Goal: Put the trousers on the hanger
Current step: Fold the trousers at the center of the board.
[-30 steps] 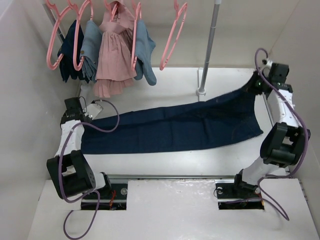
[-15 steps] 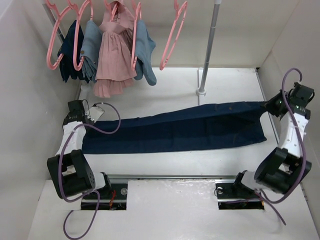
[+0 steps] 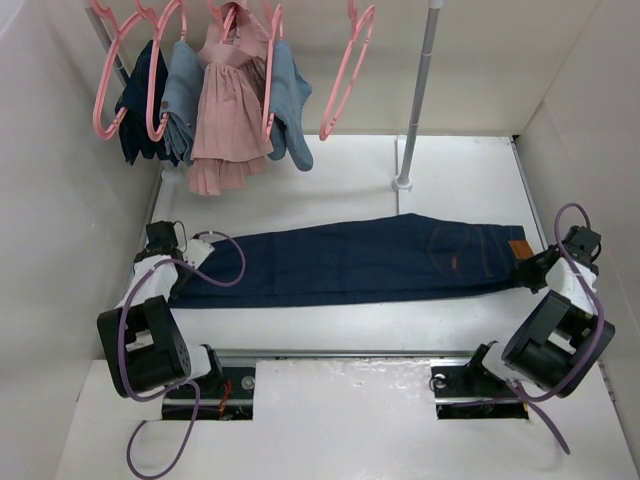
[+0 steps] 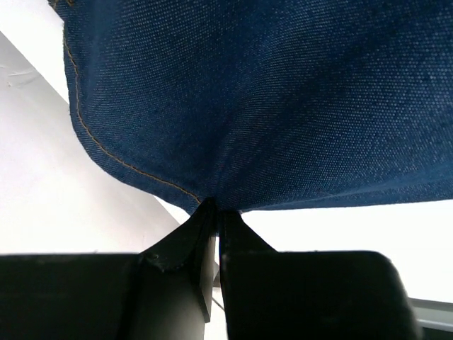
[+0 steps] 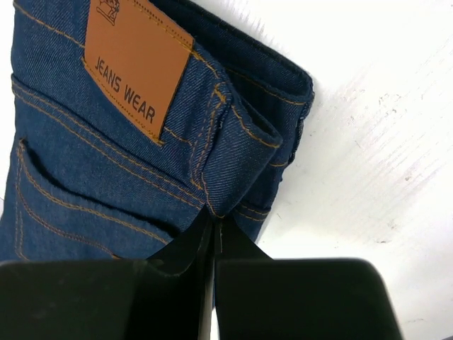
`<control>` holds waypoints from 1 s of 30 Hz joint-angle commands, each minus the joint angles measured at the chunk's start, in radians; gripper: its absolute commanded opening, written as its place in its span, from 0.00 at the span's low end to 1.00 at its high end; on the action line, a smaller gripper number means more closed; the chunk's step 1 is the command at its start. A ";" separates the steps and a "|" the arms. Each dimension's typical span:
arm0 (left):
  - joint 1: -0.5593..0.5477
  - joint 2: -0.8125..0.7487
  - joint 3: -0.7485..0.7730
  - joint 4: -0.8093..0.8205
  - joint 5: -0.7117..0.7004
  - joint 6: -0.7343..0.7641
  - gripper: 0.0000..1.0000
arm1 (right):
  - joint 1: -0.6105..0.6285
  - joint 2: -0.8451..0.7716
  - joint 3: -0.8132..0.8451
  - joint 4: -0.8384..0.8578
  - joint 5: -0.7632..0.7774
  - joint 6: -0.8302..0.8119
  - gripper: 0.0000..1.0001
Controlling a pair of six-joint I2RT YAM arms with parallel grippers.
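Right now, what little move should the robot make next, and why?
Probably open both hands and let go: the trousers lie flat on the table, pinched at both ends, and no hanger is near them.

Trousers (image 3: 360,260) are deep navy denim, plain, with orange stitching tracing the pocket and seams, and a tan patch (image 5: 138,60) lettered in dark brown. Up top, the hangers (image 3: 345,70) are all pink, and there's a dusty-pink dress (image 3: 228,120) among faded light-blue denim (image 3: 185,100). Table (image 3: 460,180) white, pole (image 3: 418,90) grey, arms (image 3: 140,283) white with black joints.
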 commanded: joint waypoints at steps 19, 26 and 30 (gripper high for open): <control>0.009 -0.019 -0.011 -0.081 0.006 0.092 0.73 | -0.015 0.088 0.026 0.049 0.062 0.029 1.00; 0.009 -0.019 0.078 -0.133 0.006 0.066 0.69 | -0.015 0.137 0.026 0.061 0.091 0.020 1.00; 0.009 -0.019 0.106 -0.162 0.032 0.057 0.69 | -0.015 0.207 0.052 0.107 0.069 -0.026 1.00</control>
